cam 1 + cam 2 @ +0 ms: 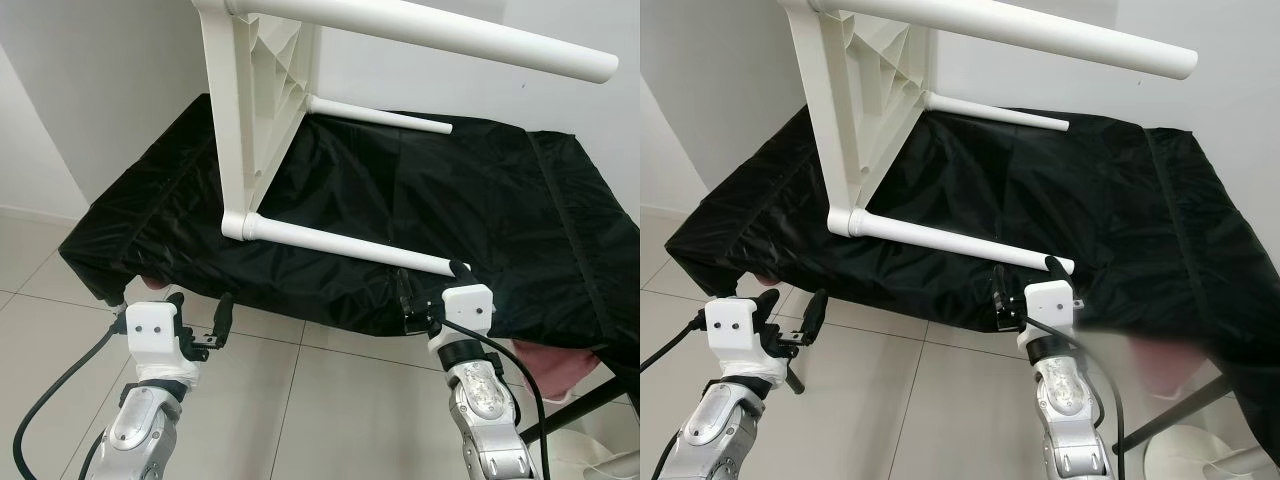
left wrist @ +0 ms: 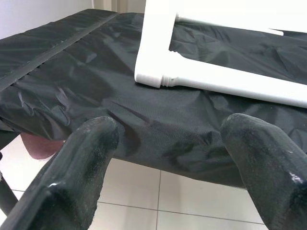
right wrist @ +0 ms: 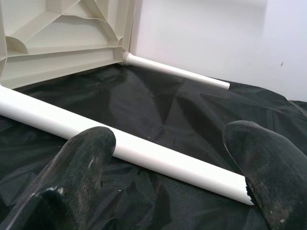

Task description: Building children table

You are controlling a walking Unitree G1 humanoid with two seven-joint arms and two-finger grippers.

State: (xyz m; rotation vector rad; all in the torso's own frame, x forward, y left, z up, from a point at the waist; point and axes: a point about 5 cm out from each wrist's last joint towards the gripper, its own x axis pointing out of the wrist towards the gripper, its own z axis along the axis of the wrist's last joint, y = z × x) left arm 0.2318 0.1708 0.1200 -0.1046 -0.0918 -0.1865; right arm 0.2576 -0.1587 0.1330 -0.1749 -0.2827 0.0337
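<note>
A white plastic children's table [image 1: 255, 110] lies on its side on a black cover [image 1: 480, 200], its ribbed underside [image 3: 62, 33] facing right. Three round white legs point right: one high up [image 1: 450, 35], one far and low [image 1: 385, 118], one near and low [image 1: 340, 245] resting on the cover. My right gripper [image 1: 432, 282] is open at the cover's front edge, its fingers on either side of the free end of that near leg [image 3: 144, 153], not touching it. My left gripper [image 1: 200, 305] is open and empty, low before the cover's left front edge, facing the table's corner [image 2: 153, 72].
The cover hangs over a raised surface standing on a pale tiled floor [image 1: 300, 400], with white walls behind. Something pink [image 1: 550, 365] shows under the cover at the right, and a white object [image 1: 1200, 455] sits on the floor nearby. A black cable [image 1: 60, 385] trails from my left arm.
</note>
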